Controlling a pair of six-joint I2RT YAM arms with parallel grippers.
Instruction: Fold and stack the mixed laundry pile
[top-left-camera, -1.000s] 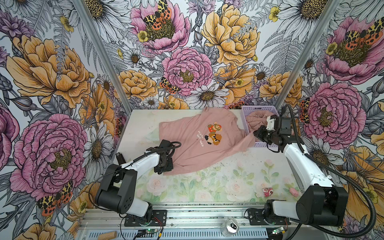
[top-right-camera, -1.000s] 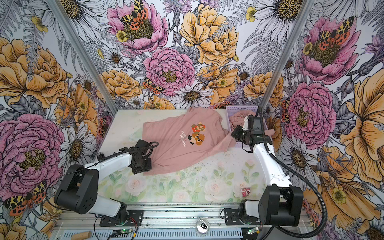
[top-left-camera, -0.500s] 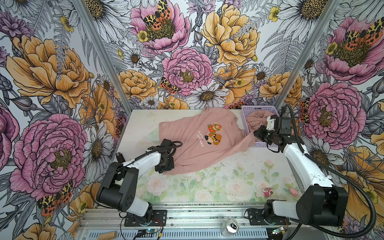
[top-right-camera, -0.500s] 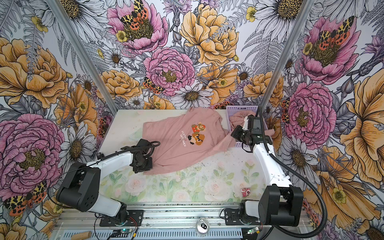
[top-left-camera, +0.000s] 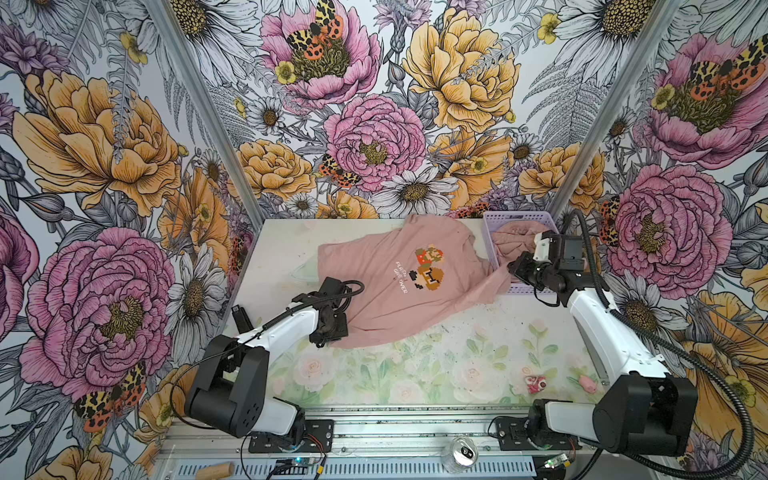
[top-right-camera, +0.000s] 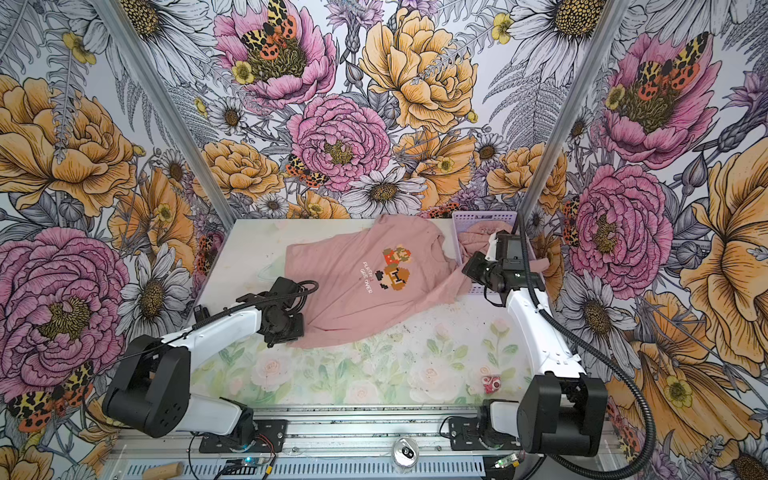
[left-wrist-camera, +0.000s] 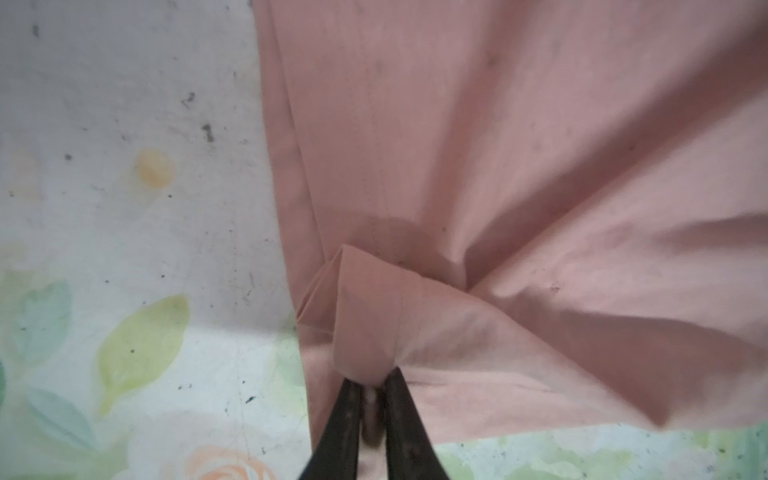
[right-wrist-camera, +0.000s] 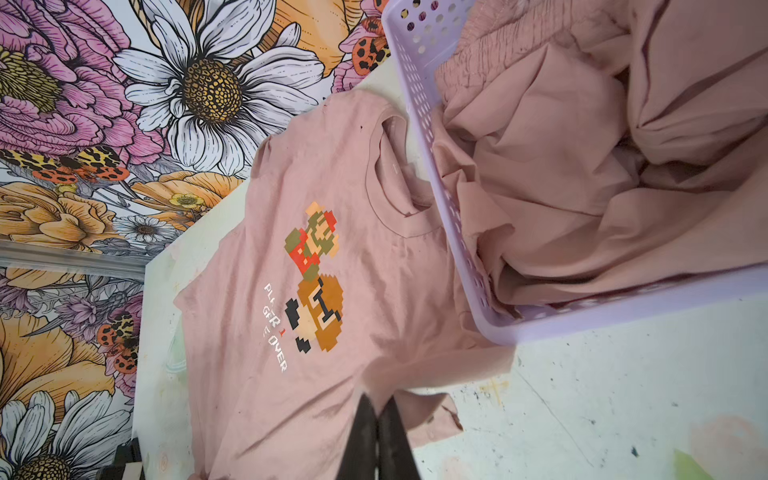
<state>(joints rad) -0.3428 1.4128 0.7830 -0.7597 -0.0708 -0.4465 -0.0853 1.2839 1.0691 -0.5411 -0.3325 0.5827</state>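
Note:
A dusty-pink T-shirt (top-left-camera: 386, 291) (top-right-camera: 345, 286) with a pixel-art print and white lettering lies spread face up on the table in both top views. My left gripper (top-left-camera: 328, 336) (left-wrist-camera: 371, 384) is shut on its near-left hem corner, and the pinched fabric folds up between the jaws. My right gripper (top-left-camera: 513, 270) (right-wrist-camera: 379, 401) is shut on the shirt's right edge, close by the lavender basket (top-left-camera: 515, 216) (right-wrist-camera: 419, 108). In the basket lies crumpled pink cloth (top-left-camera: 515, 237) (right-wrist-camera: 582, 145) with a gathered elastic waist.
The basket stands in the table's back right corner. Near the front right lie a small red-and-white object (top-left-camera: 536, 383) and a small pink one (top-left-camera: 587, 383). A can (top-left-camera: 463, 451) and a wooden dowel (top-left-camera: 214, 471) rest on the front rail.
My left gripper's jaws have closed on the shirt's hem corner. The right arm has stayed where it was.

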